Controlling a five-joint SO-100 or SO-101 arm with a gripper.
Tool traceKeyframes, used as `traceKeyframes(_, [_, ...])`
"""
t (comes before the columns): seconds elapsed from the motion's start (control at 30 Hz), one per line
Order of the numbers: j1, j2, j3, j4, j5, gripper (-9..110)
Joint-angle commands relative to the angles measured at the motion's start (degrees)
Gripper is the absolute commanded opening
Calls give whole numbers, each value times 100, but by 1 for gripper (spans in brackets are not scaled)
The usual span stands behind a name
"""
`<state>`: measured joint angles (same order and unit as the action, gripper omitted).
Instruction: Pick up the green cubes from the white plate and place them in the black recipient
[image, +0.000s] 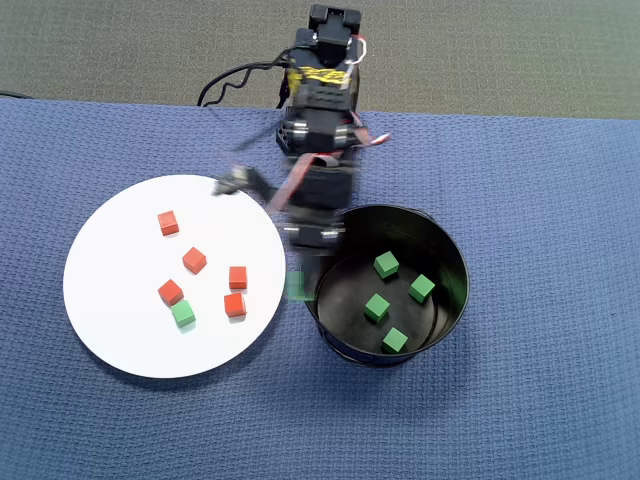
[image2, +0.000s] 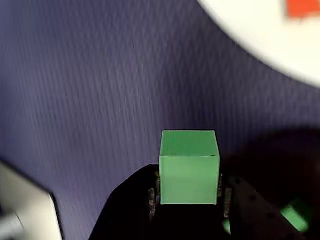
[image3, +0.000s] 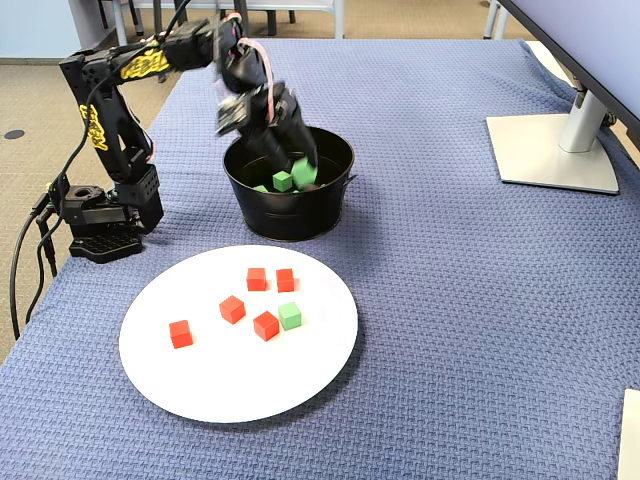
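Note:
My gripper (image2: 189, 194) is shut on one green cube (image2: 189, 167), its dark fingers pressed to both sides. In the overhead view the gripper (image: 297, 285) hangs blurred with that cube (image: 296, 286) between the white plate (image: 120, 340) and the black recipient (image: 452, 300), near the pot's left rim. Several green cubes (image: 386, 264) lie inside the pot. Another green cube (image: 183, 313) rests on the plate among several red-orange cubes (image: 194, 260). In the fixed view the gripper (image3: 300, 172) hovers over the pot (image3: 290, 215).
The arm's base (image3: 100, 215) stands on the blue cloth left of the pot. A monitor stand (image3: 555, 150) sits at the far right. The pot's small side handle sticks out just below its rim (image: 340, 345).

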<state>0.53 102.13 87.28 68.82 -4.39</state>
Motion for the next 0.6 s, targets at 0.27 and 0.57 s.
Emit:
traceKeyframes(0.27, [-2021,475,62,343,176,32])
traceKeyframes(0.57, [861,123,-202,729,-2487,33])
